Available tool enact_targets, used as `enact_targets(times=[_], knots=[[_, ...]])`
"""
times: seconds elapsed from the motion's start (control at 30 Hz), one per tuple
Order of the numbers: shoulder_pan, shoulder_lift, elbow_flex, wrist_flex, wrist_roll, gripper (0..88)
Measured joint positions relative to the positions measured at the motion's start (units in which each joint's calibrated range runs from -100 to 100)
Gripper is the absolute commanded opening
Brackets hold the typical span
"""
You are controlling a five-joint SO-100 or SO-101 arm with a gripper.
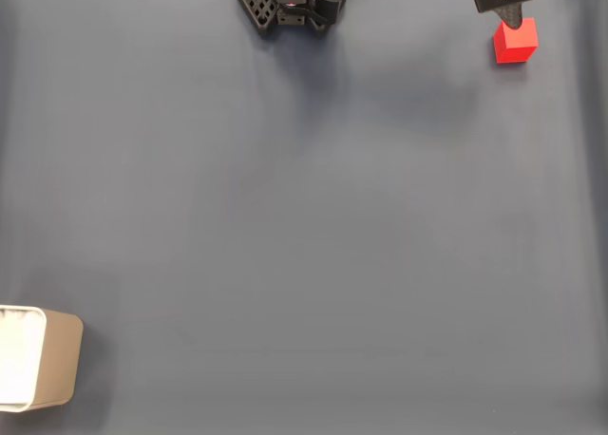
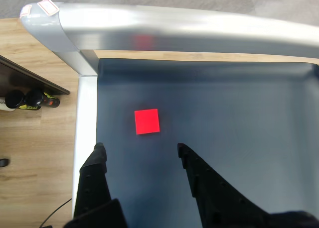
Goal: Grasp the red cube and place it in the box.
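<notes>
A: Starting at the left of the fixed view, what is sitting there?

B: The box (image 1: 43,368) is resting at the lower left edge of the dark mat (image 1: 285,226), partly cut off by the frame, and nothing red is showing in the part of it that can be seen. Moving right along the top edge, the arm's base (image 1: 290,3) is standing near the middle, and farthest right the red cube (image 1: 515,41) is lying in the upper right corner, well apart from the box.

B: And the gripper?

A: In the wrist view, the gripper (image 2: 142,149) is hanging above the mat with its two black fingers (image 2: 97,156) spread wide and gripping nothing. The red cube (image 2: 147,121) is sitting just ahead of the fingertips, roughly lined up with the gap between them. To its left, a pale frame rail (image 2: 84,118) is bordering the mat.

B: So how far along is the task?

A: It is looking like the approach only. The grasp, the lift, the carry across the whole mat and the drop into the box are all remaining.
</notes>
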Motion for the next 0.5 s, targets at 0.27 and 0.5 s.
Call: enact_targets(times=[0.27, 0.5], knots=[[0.0, 1.91, 3.98, -4.77, 0.0, 34.4], [0.67, 3.65, 7.05, -8.83, 0.1, 34.7]])
